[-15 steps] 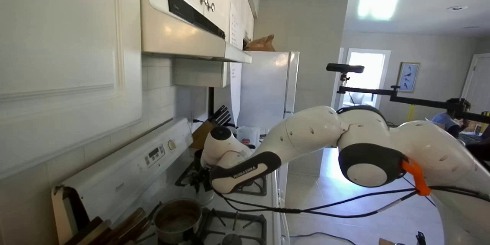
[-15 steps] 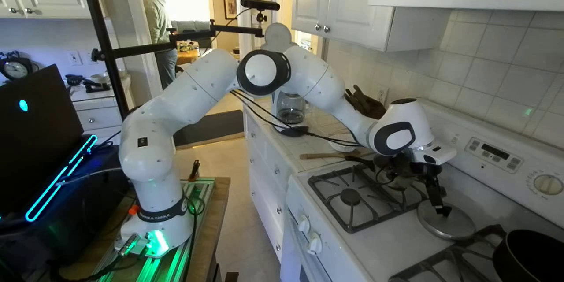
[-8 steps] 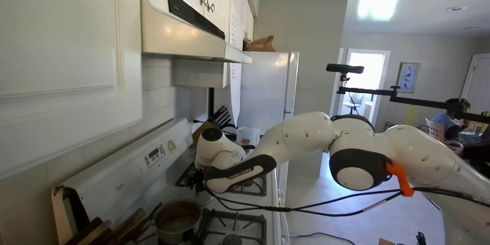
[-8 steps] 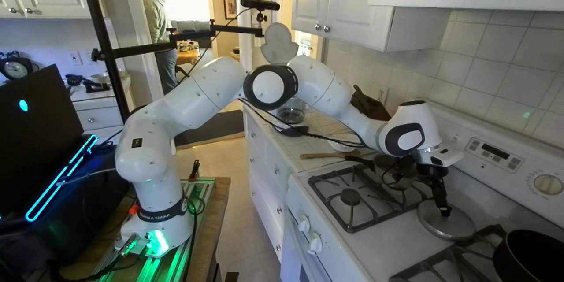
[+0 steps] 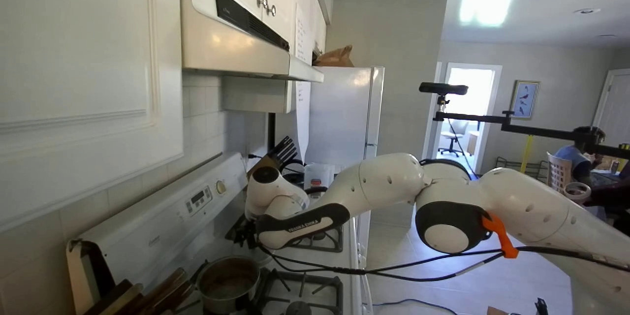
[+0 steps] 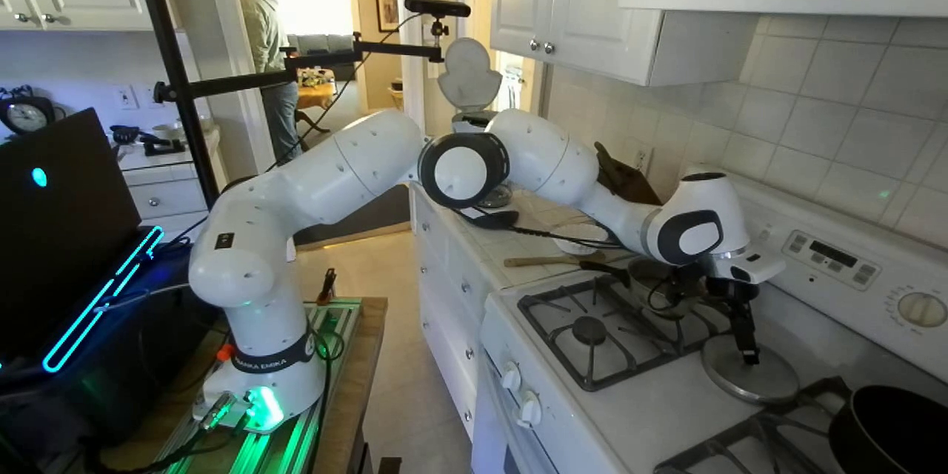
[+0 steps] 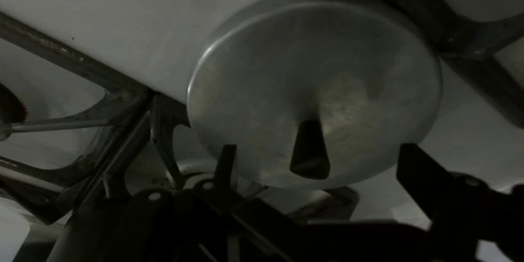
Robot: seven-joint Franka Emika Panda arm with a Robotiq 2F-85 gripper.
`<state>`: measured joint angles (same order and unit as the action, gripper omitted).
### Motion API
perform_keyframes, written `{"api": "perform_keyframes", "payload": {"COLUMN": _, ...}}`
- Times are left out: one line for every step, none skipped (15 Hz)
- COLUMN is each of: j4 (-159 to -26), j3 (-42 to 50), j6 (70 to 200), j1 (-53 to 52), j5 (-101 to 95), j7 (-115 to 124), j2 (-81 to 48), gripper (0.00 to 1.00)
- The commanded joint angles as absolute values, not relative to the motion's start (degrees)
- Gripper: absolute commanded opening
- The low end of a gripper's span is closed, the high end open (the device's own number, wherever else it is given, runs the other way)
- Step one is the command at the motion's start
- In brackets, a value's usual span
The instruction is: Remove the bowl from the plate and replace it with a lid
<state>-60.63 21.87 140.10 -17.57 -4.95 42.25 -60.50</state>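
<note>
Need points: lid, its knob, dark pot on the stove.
Lid (image 7: 313,84), wrist view, middle of its grey top.
Knob (image 7: 310,150), wrist view, midway along its dark body.
Dark pot (image 6: 903,424), in an exterior view, on its interior.

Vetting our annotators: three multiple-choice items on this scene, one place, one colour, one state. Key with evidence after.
1. The lid rests on the:
A) counter
B) stove
C) refrigerator

2. The lid's knob looks:
A) red
B) white
C) dark

3. The gripper is:
A) open
B) shut on the knob
C) shut, holding nothing

Key:
1 B: an exterior view shows it lying there, near the dark pan.
2 C: it looks near-black against the grey lid in the wrist view.
3 A: the wrist view shows the fingers spread apart, neither touching the knob.
</note>
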Motion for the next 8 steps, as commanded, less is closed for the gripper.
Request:
{"api": "perform_keyframes", "payload": {"j4": -53.4, "j3": 20.4, "j6": 137.1, "j1": -15.3, "j5": -7.5, "j7": 45.0, "j2": -64.3, "gripper": 1.0}}
{"api": "perform_keyframes", "payload": {"j4": -52.7, "j3": 20.3, "j6": 136.7, "j1": -15.1, "j5": -7.5, "j7": 45.2, "j2": -64.8, "gripper": 0.75}}
{"api": "perform_keyframes", "payload": {"j4": -52.0, "j3": 20.1, "j6": 136.4, "j1": -14.9, "j5": -7.6, "j7": 45.2, "j2": -65.1, "gripper": 0.74}}
{"api": "perform_keyframes", "payload": {"j4": -51.3, "j3": 20.1, "j6": 136.2, "j1": -14.7, "j5": -7.6, "j7": 45.3, "j2": -65.6, "gripper": 0.66}}
{"api": "perform_keyframes", "payload": {"j4": -50.8, "j3": 19.9, "j6": 136.0, "j1": -14.5, "j5": -7.7, "j7": 45.3, "j2": -65.9, "gripper": 0.59}}
{"api": "perform_keyframes", "payload": {"j4": -50.3, "j3": 19.9, "j6": 135.9, "j1": -14.4, "j5": -7.8, "j7": 45.4, "j2": -66.2, "gripper": 0.52}}
{"api": "perform_keyframes", "payload": {"j4": -49.7, "j3": 19.8, "j6": 135.6, "j1": -14.3, "j5": -7.9, "j7": 45.4, "j2": -66.5, "gripper": 0.44}}
{"api": "perform_keyframes", "payload": {"j4": -49.2, "j3": 19.7, "j6": 135.3, "j1": -14.2, "j5": -7.9, "j7": 45.5, "j2": -66.8, "gripper": 0.38}}
